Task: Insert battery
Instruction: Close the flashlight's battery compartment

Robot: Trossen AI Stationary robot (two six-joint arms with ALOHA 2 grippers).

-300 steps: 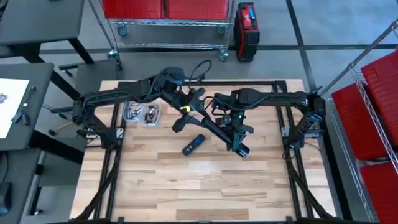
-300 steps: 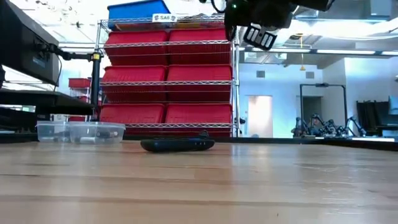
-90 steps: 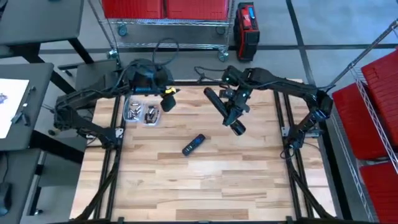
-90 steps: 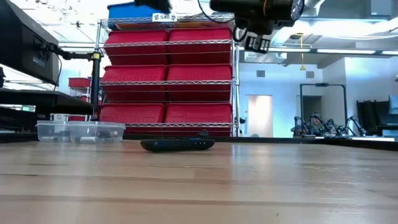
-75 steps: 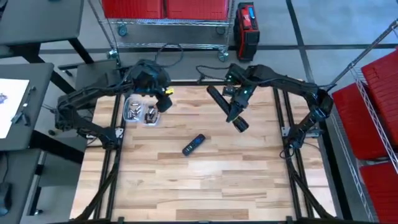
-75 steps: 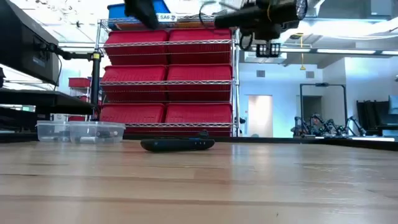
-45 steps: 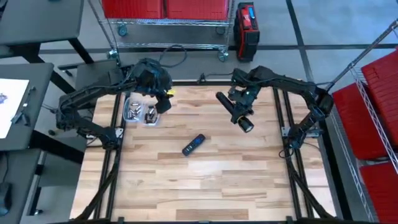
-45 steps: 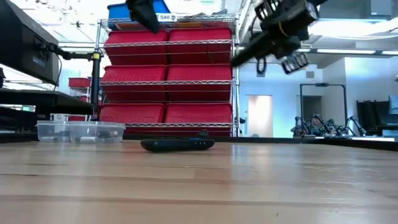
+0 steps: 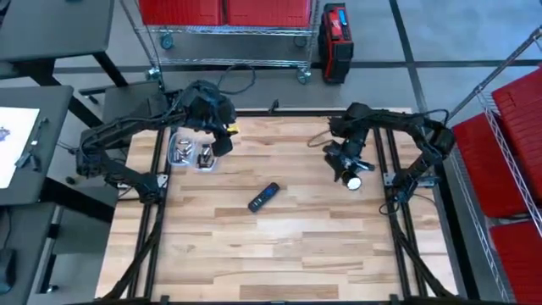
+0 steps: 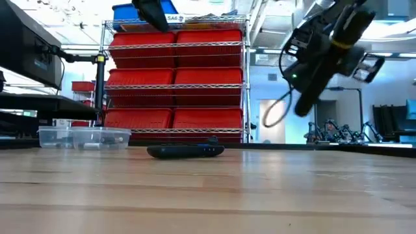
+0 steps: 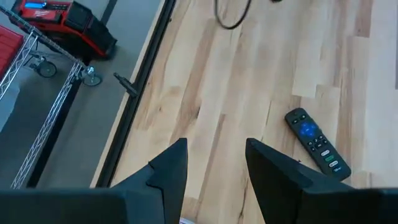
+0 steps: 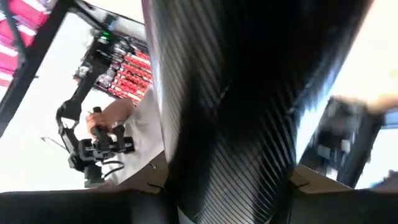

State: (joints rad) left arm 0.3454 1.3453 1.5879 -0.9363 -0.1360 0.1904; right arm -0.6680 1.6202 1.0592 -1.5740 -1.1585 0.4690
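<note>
A black remote [image 9: 264, 196] lies flat on the wooden table near its middle; it also shows in the low view [image 10: 185, 151] and the left wrist view [image 11: 314, 146]. A clear container [image 9: 193, 153] at the far left holds small metallic batteries [image 9: 206, 154]. My left gripper [image 9: 221, 142] hangs open in the air beside the container's right end, with nothing between its fingers [image 11: 214, 158]. My right gripper [image 9: 349, 174] hangs in the air over the table's far right part, well away from the remote.
The container also shows at the left in the low view [image 10: 84, 138]. Black frame rails [image 9: 379, 161] run along the table's sides. Bare wood lies near the front edge [image 9: 271, 254]. A person shows in the room in the right wrist view [image 12: 134, 134].
My right gripper has swung from over the table's far middle toward the right edge, sinking and turning as it went. My left gripper has shifted slightly toward the container. The remote has stayed where it was.
</note>
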